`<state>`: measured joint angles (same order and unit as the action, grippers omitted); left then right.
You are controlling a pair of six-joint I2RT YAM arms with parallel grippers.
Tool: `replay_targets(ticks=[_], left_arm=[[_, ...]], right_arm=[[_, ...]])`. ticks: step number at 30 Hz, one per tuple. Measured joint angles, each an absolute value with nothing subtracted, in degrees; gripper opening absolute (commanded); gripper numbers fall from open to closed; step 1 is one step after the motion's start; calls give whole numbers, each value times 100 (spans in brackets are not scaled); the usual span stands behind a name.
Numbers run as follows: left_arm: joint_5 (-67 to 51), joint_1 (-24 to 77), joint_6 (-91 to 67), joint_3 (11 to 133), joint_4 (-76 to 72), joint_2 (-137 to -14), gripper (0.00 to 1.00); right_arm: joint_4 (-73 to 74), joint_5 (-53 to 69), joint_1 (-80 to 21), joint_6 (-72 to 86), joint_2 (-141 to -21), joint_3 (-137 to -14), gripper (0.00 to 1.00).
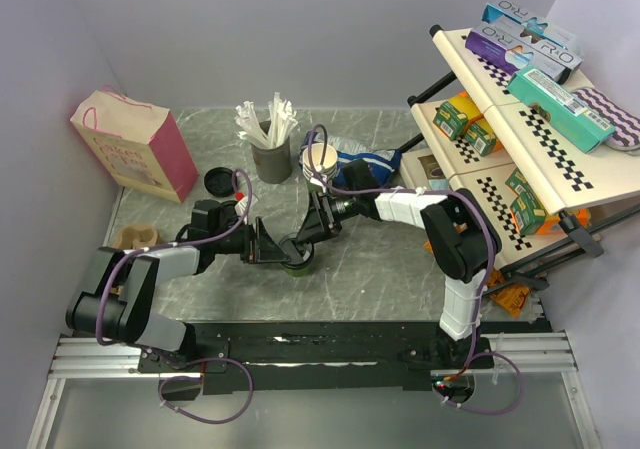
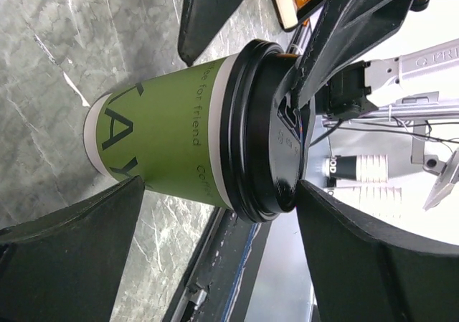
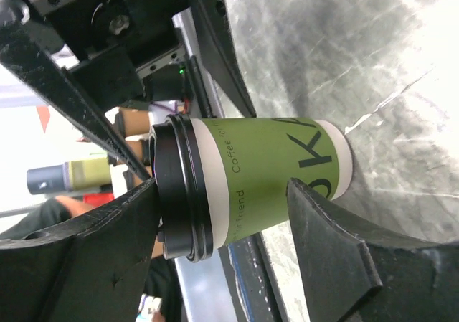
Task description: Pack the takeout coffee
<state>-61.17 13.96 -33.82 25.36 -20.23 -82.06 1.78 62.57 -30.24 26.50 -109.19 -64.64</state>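
The coffee cup stands upright on the grey marbled worktop, a little left of the middle and towards the near side, with its black lid pressed on. Its sides are green with dark lettering, and a white band shows at the base and just under the lid. Both arms meet at it. The left gripper comes in from the left with its jaws wide. Its fingers sit one low by the cup's base and one high by the lid, and they do not clamp the cup. The right gripper reaches in from the far right, also with its jaws well apart, its fingers likewise stacked low and high. In the left wrist view one of them crosses over the top of the lid - whether it touches cannot be told. Farther back stand a grey holder of white sticks and, just to its right, a stack of cream cups. A loose lid lies to the left of the holder, and beyond it a pink paper bag stands at the far left, well apart from the cup. A brown cardboard carrier lies at the left edge - and a shelf rack of boxes fills the right side.
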Motion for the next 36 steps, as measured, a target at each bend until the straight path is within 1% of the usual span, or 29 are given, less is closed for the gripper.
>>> replay_targets(ticks=[12,20,26,36], left_arm=[[-6193,1396,-3216,2740,-1865,-8436,90],[-6381,1382,-3194,2982,-1723,-8849,88],[-6499,1367,-3234,3109,-1717,-9078,88],[-6440,1472,-3358,3232,-1680,-9225,85]], right_arm=[[1,6250,-2995,3074,-10971,-6333,69],[-285,6287,-2956,3343,-11004,-6202,67],[-331,6298,-2910,3350,-11008,-6165,63],[-357,6276,-2862,3363,-11010,-6110,61]])
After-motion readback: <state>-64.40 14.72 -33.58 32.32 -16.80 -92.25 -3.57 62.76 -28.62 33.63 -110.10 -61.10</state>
